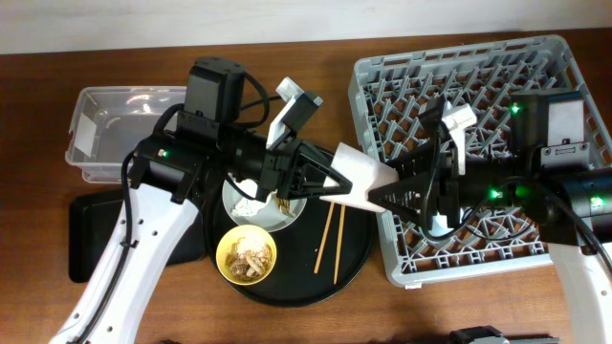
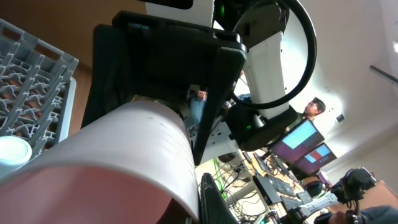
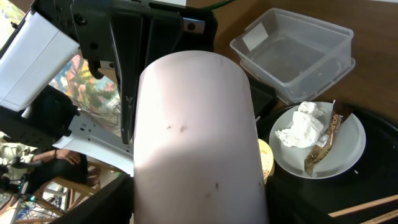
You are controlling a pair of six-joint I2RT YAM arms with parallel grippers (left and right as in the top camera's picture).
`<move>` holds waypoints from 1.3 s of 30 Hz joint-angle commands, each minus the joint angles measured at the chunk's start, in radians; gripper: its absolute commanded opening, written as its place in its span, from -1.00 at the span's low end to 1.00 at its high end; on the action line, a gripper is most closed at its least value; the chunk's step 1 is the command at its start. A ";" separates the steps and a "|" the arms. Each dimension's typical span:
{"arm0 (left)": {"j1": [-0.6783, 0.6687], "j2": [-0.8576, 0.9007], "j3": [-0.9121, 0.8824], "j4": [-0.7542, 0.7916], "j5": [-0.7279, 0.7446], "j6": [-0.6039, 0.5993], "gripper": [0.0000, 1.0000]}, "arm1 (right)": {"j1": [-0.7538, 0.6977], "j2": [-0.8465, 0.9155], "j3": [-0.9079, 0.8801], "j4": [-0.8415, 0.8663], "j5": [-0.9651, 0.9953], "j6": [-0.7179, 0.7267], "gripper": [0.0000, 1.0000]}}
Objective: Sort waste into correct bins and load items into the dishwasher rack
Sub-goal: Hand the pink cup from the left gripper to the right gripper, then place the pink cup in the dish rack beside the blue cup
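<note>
A pale pink cup (image 1: 361, 179) hangs in the air between both grippers, over the round tray's right part. My left gripper (image 1: 335, 180) grips its left end and my right gripper (image 1: 384, 194) is part open around its right end. The cup fills the left wrist view (image 2: 118, 155) and the right wrist view (image 3: 196, 137). The grey plate (image 1: 277, 220) holds white tissue (image 3: 301, 127) and a gold-brown wrapper (image 3: 322, 148). The yellow bowl (image 1: 247, 254) holds food scraps. Chopsticks (image 1: 332, 239) lie to its right. The grey rack (image 1: 478, 86) stands at the right.
The clear tub (image 1: 120, 129) stands at the far left, the flat black tray (image 1: 91, 234) in front of it. Plate, bowl and chopsticks sit on the round black tray (image 1: 316, 277). A pale round cup-like thing (image 2: 12, 152) sits in the rack.
</note>
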 commanded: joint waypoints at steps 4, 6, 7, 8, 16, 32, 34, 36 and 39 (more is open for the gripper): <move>-0.002 -0.010 0.012 0.019 0.008 0.021 -0.99 | 0.031 0.008 0.005 -0.013 -0.011 -0.005 0.70; -0.002 -0.010 0.012 0.019 0.008 0.021 -0.99 | 0.031 0.008 0.005 -0.013 -0.013 -0.005 0.54; -0.002 -0.010 0.012 0.019 0.008 0.020 -0.99 | 0.031 0.008 0.005 -0.013 -0.013 -0.005 0.39; -0.002 -0.010 0.012 0.019 0.008 0.020 -0.99 | 0.031 0.008 0.005 -0.013 -0.013 -0.005 0.35; -0.002 -0.010 0.012 0.016 -0.036 0.020 0.99 | -0.068 -0.015 0.006 -0.013 0.068 0.013 0.05; -0.001 -0.010 0.011 -0.160 -0.532 0.021 0.99 | -0.388 0.022 0.006 -0.239 1.133 0.468 0.06; -0.001 -0.010 0.011 -0.169 -0.532 0.021 0.99 | -0.388 0.072 0.006 -0.238 1.133 0.467 0.06; -0.001 -0.010 0.011 -0.171 -0.532 0.021 0.99 | -0.388 0.130 0.006 -0.238 1.133 0.459 0.06; -0.001 -0.010 0.011 -0.171 -0.532 0.021 0.99 | -0.388 0.216 0.006 -0.238 1.133 0.456 0.06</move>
